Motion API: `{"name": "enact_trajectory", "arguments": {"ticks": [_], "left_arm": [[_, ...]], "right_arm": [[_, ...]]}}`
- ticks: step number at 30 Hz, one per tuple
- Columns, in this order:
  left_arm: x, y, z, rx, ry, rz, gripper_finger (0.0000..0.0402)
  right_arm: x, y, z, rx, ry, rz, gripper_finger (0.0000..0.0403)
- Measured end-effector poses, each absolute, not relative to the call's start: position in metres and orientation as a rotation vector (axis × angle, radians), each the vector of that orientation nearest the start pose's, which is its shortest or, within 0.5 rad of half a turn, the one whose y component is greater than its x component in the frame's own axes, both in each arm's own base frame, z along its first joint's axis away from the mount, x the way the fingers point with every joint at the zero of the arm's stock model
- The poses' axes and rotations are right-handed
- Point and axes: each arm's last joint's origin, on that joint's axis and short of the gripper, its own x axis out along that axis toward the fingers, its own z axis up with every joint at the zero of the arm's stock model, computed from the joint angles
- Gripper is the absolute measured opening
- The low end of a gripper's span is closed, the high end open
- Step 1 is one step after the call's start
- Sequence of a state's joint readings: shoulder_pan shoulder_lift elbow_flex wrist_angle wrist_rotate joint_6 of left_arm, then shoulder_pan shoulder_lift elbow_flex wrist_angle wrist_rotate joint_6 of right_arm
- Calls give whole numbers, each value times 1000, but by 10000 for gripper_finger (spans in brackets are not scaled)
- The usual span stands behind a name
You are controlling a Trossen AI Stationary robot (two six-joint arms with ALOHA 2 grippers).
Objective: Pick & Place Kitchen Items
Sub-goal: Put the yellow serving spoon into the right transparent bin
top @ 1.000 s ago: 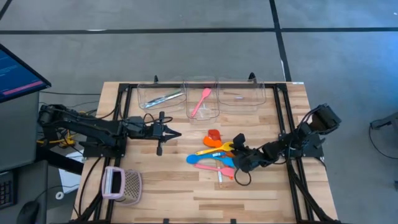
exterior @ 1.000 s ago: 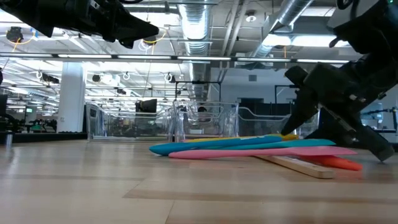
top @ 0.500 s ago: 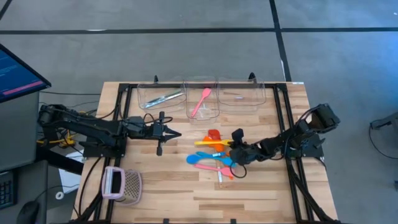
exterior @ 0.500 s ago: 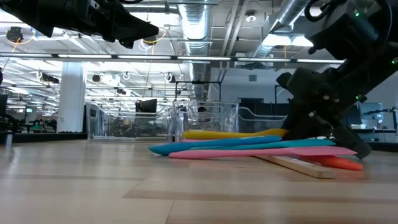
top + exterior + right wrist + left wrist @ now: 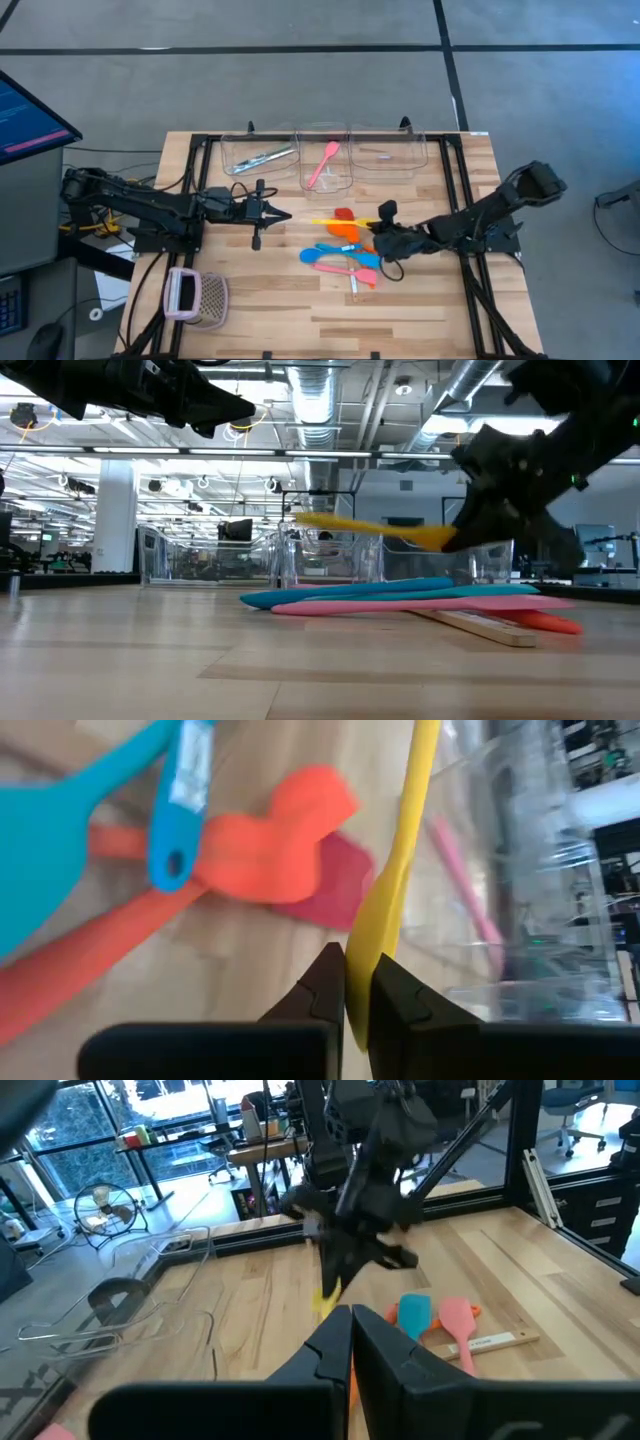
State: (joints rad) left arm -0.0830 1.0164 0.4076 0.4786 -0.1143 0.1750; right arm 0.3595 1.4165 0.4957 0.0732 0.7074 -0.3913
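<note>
The right claw (image 5: 381, 226) is pinched tight on the bowl end of the yellow spoon (image 5: 340, 222), holding it clear of the table (image 5: 420, 300). In the low view the spoon hangs above the pile, its slim handle sticking out level from the claw. From above, its long axis runs across the table, handle pointing toward the left arm. The three clear bins (image 5: 325, 155) stand in a row along the far edge, beyond the claw and slightly to its left, so I judge the coming carry goes away from the robot, with the handle leading sideways. The right arm is plainly the nearer one for this.

The left claw (image 5: 283, 214) hovers above the table left of the pile, fingers pressed together on nothing.

Still on the table, just beneath the lifted spoon, lie a blue spoon (image 5: 335, 249), a pink spoon (image 5: 343, 266), an orange spoon (image 5: 347, 230) and a red spatula (image 5: 344, 215) whose wooden handle lies flat. Most look like smooth, glossy moulded plastic, thin and light, with rounded or flat heads. One bin already holds a pink utensil (image 5: 325, 163), another holds silvery cutlery (image 5: 262, 158). A pink-and-white mesh basket (image 5: 197, 296) sits at the near left corner.
</note>
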Motion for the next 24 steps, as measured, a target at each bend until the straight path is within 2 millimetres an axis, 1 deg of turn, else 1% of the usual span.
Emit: {"name": "enact_trajectory", "arguments": {"ticks": [5, 12, 16, 20, 24], "left_arm": [[212, -14, 224, 187, 133, 19, 2], [212, -14, 224, 188, 133, 19, 2], [212, -14, 224, 188, 135, 18, 2], [212, -14, 224, 188, 136, 18, 2], [211, -14, 224, 189, 140, 18, 2]], "right_arm": [[213, 59, 168, -787, 732, -229, 9], [188, 38, 208, -779, 695, -361, 9], [180, 23, 233, -732, 743, -428, 9], [175, 7, 257, -687, 839, -496, 9], [171, -7, 274, -678, 935, -537, 9]]}}
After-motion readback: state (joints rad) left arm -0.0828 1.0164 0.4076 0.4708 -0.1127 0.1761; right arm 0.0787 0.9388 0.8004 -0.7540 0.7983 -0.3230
